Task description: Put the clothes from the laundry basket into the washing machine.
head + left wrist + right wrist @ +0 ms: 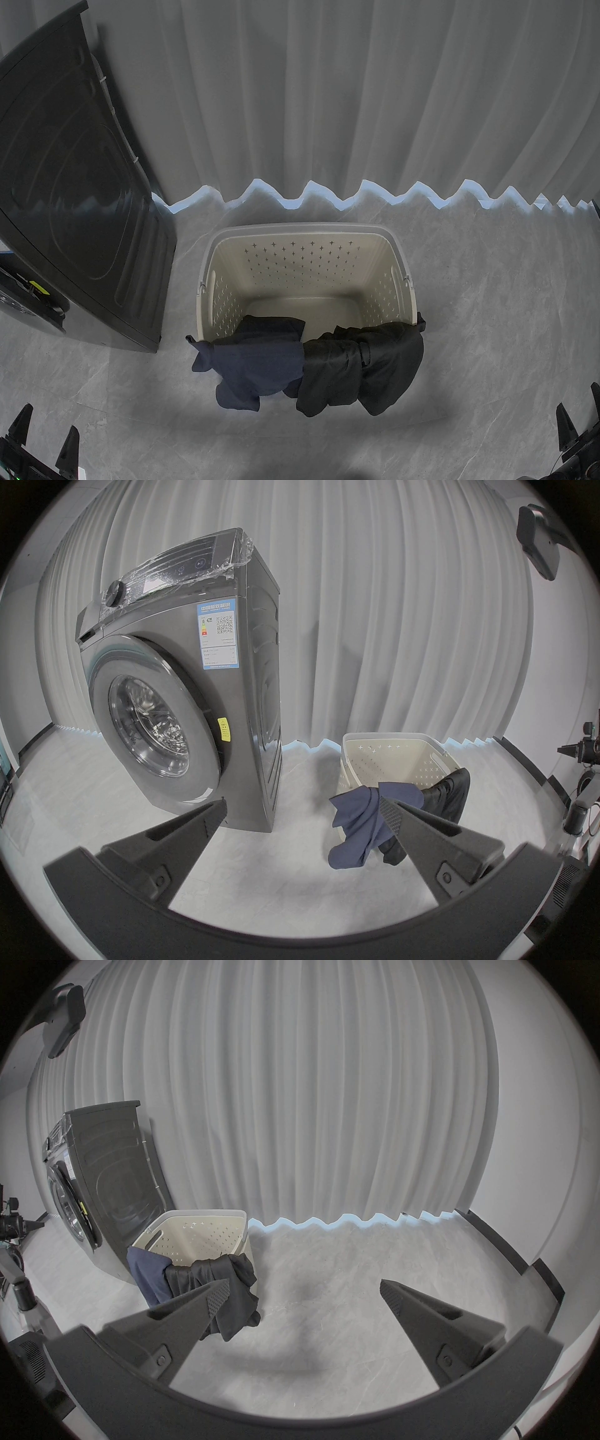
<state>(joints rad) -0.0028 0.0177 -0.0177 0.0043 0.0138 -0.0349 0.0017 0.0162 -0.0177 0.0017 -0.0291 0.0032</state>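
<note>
Cream laundry basket point(300, 229), navy garment point(256, 365) and black garment point(369, 365) draped over its near rim, washing machine point(75, 206) beside its left wall, left gripper point(302, 801) and right gripper point(304, 1282) released wide.

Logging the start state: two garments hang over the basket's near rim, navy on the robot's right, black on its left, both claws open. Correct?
The sides are swapped. The head view shows the navy garment on the robot's left, the black garment on its right, both over the laundry basket's near rim. The left claw and right claw are open.
</note>
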